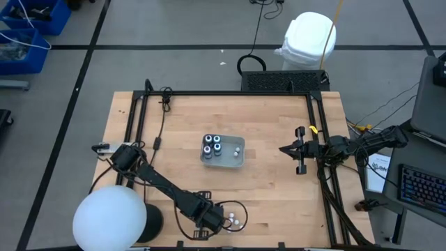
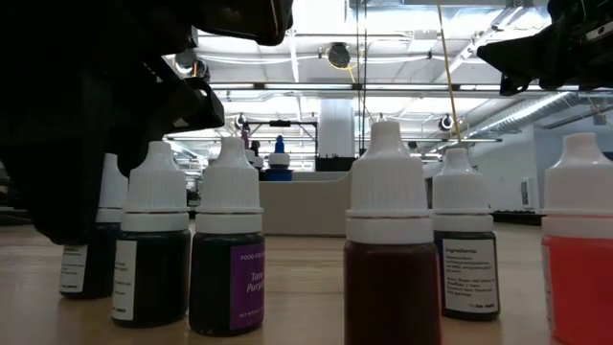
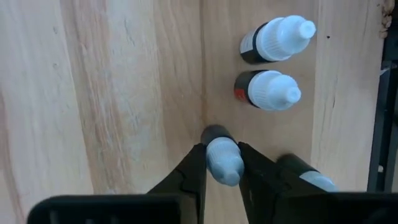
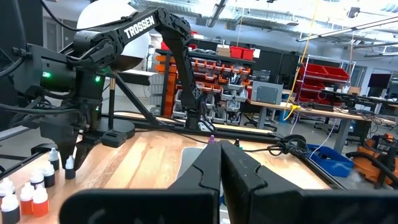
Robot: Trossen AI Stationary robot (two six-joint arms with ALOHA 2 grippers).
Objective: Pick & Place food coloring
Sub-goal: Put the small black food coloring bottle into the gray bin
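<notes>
Left gripper at the near edge of the surface, jaws closed on a white-capped food coloring bottle. Loose bottles stand just beside it, upright. Bare wood beyond. Mid-surface: grey tray holding four dark bottles and two small white-capped ones. Right gripper hovers near the right edge, jaws together, empty.

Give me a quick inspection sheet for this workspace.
Surface: wooden table, bare around the middle.
Job's things: grey tray at centre holding six bottles; more bottles at the near edge.
Clutter: nothing seen.
Hands: left hand closed on a bottle at the near edge; right hand idle at the right side, shut.
Cables: black cable across the table's left part.
Surroundings: keyboard right of the table, white bin behind.
</notes>
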